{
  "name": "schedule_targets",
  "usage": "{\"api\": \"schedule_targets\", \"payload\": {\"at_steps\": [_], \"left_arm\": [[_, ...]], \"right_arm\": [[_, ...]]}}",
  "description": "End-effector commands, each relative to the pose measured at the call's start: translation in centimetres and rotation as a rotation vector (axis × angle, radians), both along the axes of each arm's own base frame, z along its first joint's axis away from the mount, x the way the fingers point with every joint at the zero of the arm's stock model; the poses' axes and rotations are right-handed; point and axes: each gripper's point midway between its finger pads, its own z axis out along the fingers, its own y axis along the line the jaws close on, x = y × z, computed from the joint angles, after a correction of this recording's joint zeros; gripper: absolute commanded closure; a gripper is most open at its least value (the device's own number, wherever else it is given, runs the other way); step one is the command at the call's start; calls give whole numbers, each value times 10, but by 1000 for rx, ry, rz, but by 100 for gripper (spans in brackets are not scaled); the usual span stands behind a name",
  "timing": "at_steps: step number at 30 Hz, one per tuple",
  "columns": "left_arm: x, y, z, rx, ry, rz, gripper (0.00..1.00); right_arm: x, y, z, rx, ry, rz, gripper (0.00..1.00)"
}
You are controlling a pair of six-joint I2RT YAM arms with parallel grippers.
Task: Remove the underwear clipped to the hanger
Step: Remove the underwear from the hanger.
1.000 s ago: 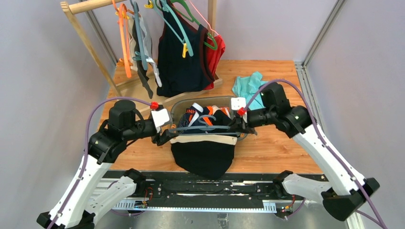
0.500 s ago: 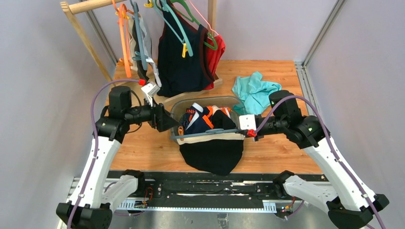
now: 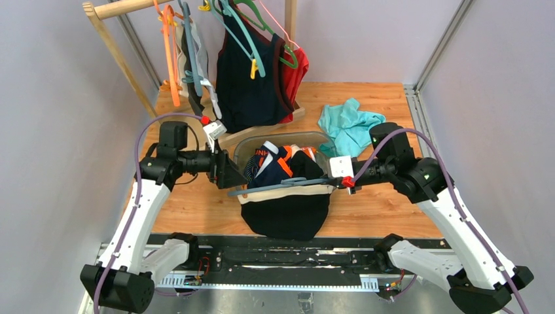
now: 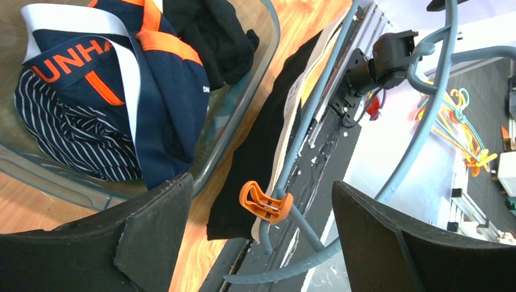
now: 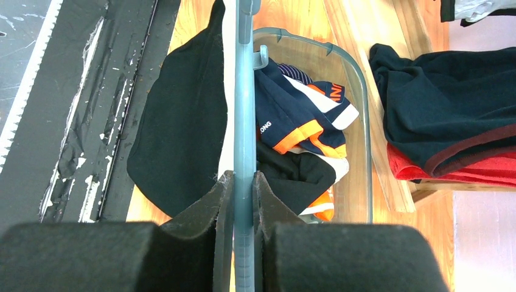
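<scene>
Right pincer (image 5: pixel 244 182) is clamped on the grey-blue hanger (image 5: pixel 244 91). Left pincer (image 4: pixel 261 191), jaws apart, sits near the hanger's 9 o'clock end. Black briefs (image 3: pixel 285 212) hang from its orange clip (image 4: pixel 263 202).

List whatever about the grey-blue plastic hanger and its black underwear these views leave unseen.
Any clip at the right end of the grey-blue plastic hanger: right wrist view, the fingers of the right gripper cover it.
Whether the orange clip bites the black underwear with beige waistband: left wrist view, seen edge-on; top view, too small.
The underwear's lower hem: top view, lost against the dark base rail.
</scene>
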Motion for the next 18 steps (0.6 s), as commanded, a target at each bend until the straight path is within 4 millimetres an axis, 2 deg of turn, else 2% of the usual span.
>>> {"api": "schedule_targets", "payload": {"at_steps": [1,8,18], "left_arm": [[-9,-4,-4,-10,14,-67,12],[-16,-5,-8,19,40,-116,18],[-19,-9,-9,3,79,-150,40]], "right_arm": [[-6,5,22,60,-17,27,99],[1,4,26,61,-32,-10,100],[1,6,27,73,-25,-10,99]]}}
